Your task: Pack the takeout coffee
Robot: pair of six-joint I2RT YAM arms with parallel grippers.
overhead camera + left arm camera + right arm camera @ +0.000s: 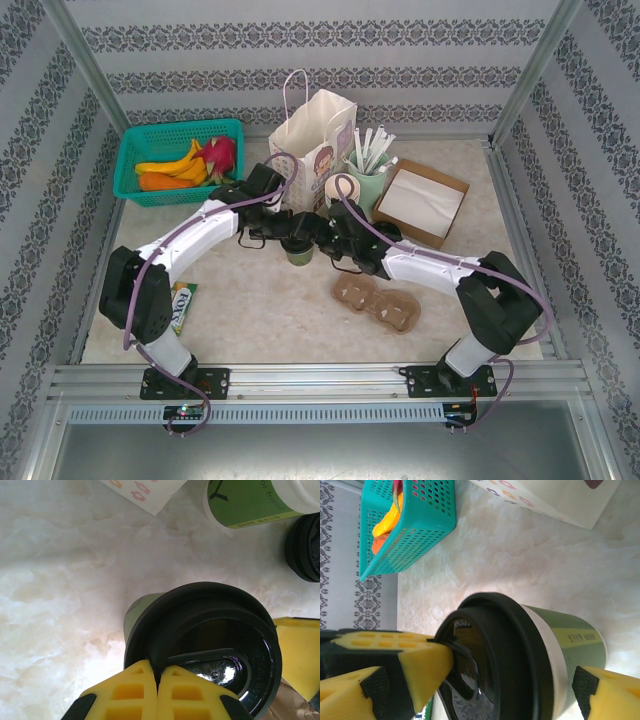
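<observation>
The takeout coffee (298, 254) stands upright at the table's middle, a green paper cup under a black lid (210, 640). My left gripper (159, 677) is shut on the near rim of that lid, its yellow fingers (130, 690) pressed together over the edge. From the left it reaches the cup in the top view (287, 240). My right gripper (480, 687) is open and straddles the cup (570, 640) from the right, one finger on each side. It meets the cup at the table's middle (312, 243).
A white paper bag (320, 150) stands just behind the cup. A teal basket (150, 185) of fruit sits back left. A green cup of straws (365, 178) and a napkin box (425, 205) are back right. A cardboard cup carrier (378, 300) lies in front, with loose black lids (306, 547) nearby.
</observation>
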